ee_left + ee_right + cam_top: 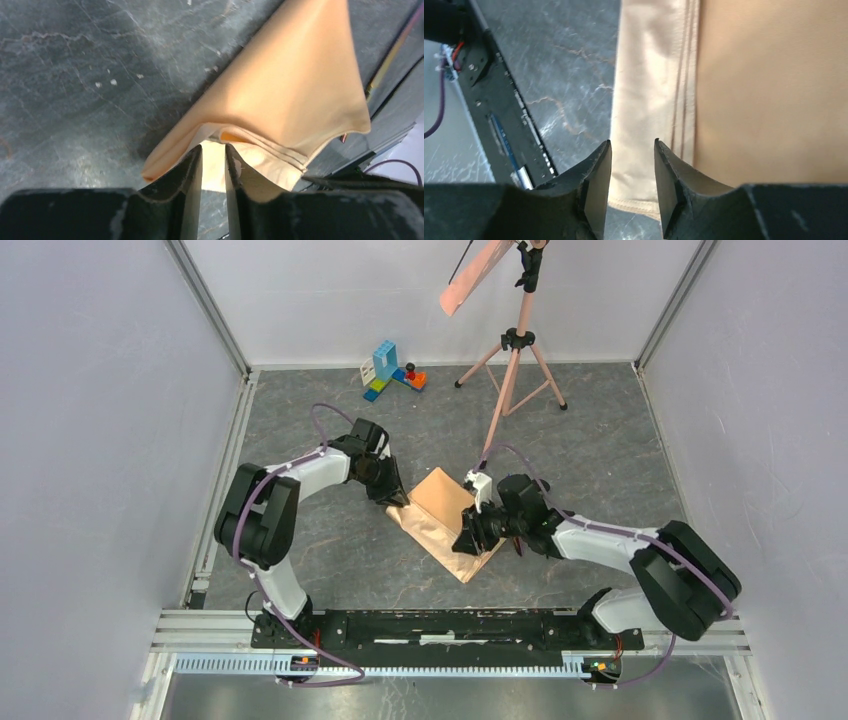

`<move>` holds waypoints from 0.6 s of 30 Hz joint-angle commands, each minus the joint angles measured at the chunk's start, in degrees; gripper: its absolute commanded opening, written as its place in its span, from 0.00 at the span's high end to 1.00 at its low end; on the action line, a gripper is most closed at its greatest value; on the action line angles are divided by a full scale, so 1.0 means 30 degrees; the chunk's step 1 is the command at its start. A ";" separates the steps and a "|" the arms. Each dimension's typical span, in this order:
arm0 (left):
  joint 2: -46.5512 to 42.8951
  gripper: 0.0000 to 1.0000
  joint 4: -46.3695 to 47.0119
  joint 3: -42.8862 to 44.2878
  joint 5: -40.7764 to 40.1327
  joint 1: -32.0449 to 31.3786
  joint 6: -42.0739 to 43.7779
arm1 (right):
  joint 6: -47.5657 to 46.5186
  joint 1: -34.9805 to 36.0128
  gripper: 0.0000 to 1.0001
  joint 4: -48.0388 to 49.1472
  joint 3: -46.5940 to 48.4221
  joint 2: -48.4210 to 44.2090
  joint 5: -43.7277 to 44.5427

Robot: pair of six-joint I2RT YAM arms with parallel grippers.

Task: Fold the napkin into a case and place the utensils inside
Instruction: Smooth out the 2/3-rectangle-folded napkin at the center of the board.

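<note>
The peach-tan napkin [445, 512] lies folded in layers at the table's middle, a paler flap folded over on top along its near-left side. My left gripper [392, 492] is at the napkin's left corner. In the left wrist view its jaws stand slightly apart, and the raised folded edge of the napkin [280, 100] lies just beyond the fingertips [197, 155]. My right gripper [472, 536] hovers over the napkin's near-right edge [649, 90], open with nothing between its fingers. A thin purple-gold strip [392, 52] shows past the cloth; I cannot tell whether it is one of the utensils.
A pink tripod [515, 370] with a salmon strip [475, 275] on top stands at the back right. Toy blocks [392, 370] sit at the back centre. The black mounting rail [450, 625] runs along the near edge. Grey walls close in both sides.
</note>
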 commanded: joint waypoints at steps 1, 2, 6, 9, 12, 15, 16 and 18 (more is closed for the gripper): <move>-0.2278 0.65 -0.0883 0.0797 0.0768 -0.0024 0.0311 | -0.0579 -0.0137 0.60 -0.0805 0.1114 0.1481 0.1479; -0.2585 0.62 -0.1014 0.0741 0.0789 -0.0014 0.0308 | -0.0420 -0.0067 0.63 -0.0490 0.1046 0.1696 0.1640; -0.3556 0.60 -0.1042 -0.0076 0.0868 -0.0016 0.0141 | -0.0169 0.0423 0.70 -0.0051 0.0830 0.2448 0.2878; -0.3991 0.63 -0.0796 -0.0977 0.0855 -0.0037 -0.0016 | 0.0645 0.1124 0.74 0.0493 0.0348 0.2638 0.4094; -0.4192 0.69 -0.0544 -0.1755 0.0602 -0.0038 -0.0123 | 0.2177 0.1878 0.75 0.1663 -0.0526 0.2477 0.5303; -0.3880 0.77 -0.0064 -0.2350 0.0670 -0.0041 -0.0226 | 0.3895 0.2737 0.75 0.3074 -0.1253 0.2417 0.6425; -0.3738 0.78 0.0124 -0.2504 0.0487 -0.0018 -0.0245 | 0.4441 0.3167 0.75 0.3539 -0.1365 0.2614 0.6712; -0.3405 0.79 0.0244 -0.2556 -0.0168 -0.0007 -0.0212 | 0.5294 0.3875 0.75 0.4645 -0.1360 0.3159 0.6553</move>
